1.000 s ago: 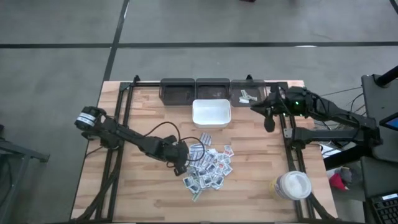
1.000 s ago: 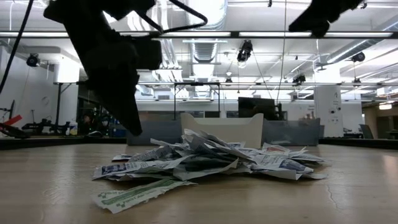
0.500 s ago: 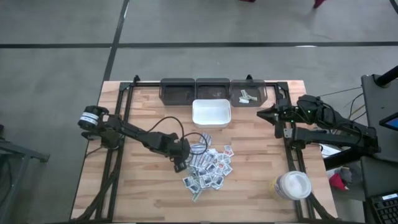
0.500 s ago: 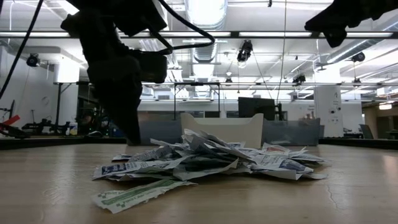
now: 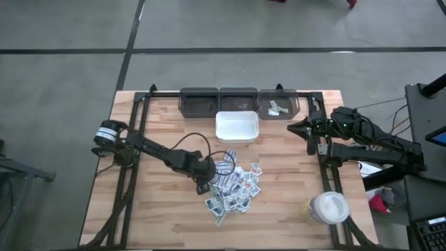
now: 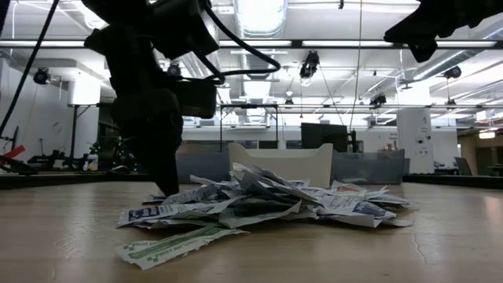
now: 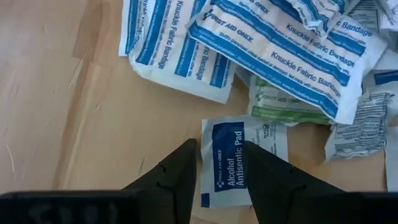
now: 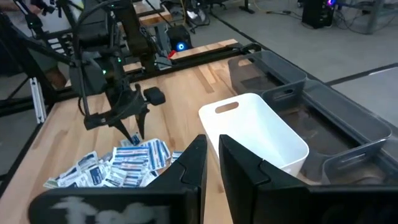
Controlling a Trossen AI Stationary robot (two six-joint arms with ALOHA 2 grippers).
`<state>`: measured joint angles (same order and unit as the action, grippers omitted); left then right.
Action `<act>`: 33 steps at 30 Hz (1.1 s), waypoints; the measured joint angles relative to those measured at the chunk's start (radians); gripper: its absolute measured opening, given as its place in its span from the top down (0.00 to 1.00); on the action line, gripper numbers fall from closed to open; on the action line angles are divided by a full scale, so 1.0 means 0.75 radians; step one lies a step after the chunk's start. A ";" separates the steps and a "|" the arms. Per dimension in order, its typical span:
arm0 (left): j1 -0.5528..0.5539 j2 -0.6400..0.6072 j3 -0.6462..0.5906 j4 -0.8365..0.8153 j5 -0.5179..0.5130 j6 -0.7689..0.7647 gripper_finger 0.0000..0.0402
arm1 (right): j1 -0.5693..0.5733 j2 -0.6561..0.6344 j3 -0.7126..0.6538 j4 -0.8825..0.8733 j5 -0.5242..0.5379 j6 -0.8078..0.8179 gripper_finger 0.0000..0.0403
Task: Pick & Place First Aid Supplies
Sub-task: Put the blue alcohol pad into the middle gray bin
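Left gripper [image 5: 203, 183] sits low at the nine o'clock edge of the pile of packets [image 5: 233, 185], its two fingers [image 7: 177, 177] spread apart at a small wipe packet [image 7: 231, 158] with a blue panel that lies flat on the wooden table [image 5: 160, 209]; one tip stands at its edge and the other over it, and whether they press on it cannot be told. From table height this gripper [image 6: 165, 185] comes down behind the left side of the heap [image 6: 259, 200], where crumpled white and blue-striped packets lie over one another and a greenish strip [image 6: 177, 245] lies at the front. The pile lies near the table's middle, at about six o'clock from the white tray [image 5: 237, 127]. Three dark bins [image 5: 239, 101] line the twelve o'clock edge, and the one at the three o'clock end holds a couple of packets [image 5: 277, 107]. Right gripper [image 5: 298, 128] hangs in the air at three o'clock from the tray, fingers [image 8: 194, 165] nearly together and holding nothing. A white-lidded jar [image 5: 328, 208] stands near the five o'clock corner.
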<state>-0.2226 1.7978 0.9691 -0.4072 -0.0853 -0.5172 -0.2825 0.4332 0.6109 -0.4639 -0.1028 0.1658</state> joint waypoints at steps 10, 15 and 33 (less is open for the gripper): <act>0.007 0.047 0.022 -0.084 -0.003 -0.116 0.78 | 0.001 0.002 0.000 0.002 -0.001 0.014 0.91; 0.006 -0.020 0.023 -0.090 -0.071 -0.119 0.91 | 0.001 0.002 -0.001 0.002 -0.001 0.014 0.91; 0.010 -0.143 0.010 -0.110 -0.163 -0.223 1.00 | 0.001 0.002 -0.022 0.001 -0.003 0.014 0.90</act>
<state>-0.2153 1.6908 0.9764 -0.4897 -0.2079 -0.6847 -0.2817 0.4347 0.5945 -0.4629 -0.1053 0.1764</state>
